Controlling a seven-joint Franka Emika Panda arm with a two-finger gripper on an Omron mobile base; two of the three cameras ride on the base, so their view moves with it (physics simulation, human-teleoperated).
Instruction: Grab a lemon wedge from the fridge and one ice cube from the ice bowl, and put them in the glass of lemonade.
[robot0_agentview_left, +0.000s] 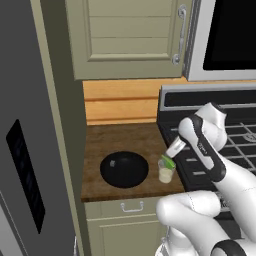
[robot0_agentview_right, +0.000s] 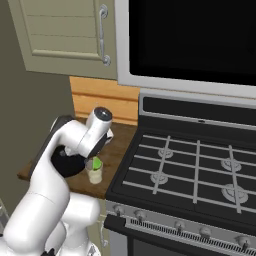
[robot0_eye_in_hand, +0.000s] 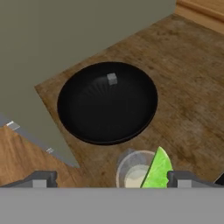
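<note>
Green-yellow lemon wedge (robot0_eye_in_hand: 156, 169) propped on rim of glass of lemonade (robot0_eye_in_hand: 134, 171), just beside ice bowl (robot0_eye_in_hand: 107, 102) on wooden worktop (robot0_eye_in_hand: 188, 87). Fingers (robot0_eye_in_hand: 41, 179) spread wide above glass, gripping nothing.

— What's the counter (robot0_eye_in_hand: 188, 87) made of?
— Dark wood, grain plain to see, matt. The ice bowl (robot0_eye_in_hand: 107, 103) on it is glossy black (with a soft sheen inside).
— And the glass of lemonade (robot0_eye_in_hand: 133, 173)?
— Clear and smooth. The lemon wedge (robot0_eye_in_hand: 157, 170) looks flat, bright green.
— The stove (robot0_agentview_right: 190, 170)?
— Black with metal grates; the cabinet (robot0_agentview_left: 125, 35) is painted beige, its handle (robot0_agentview_left: 181, 35) shiny metal.
</note>
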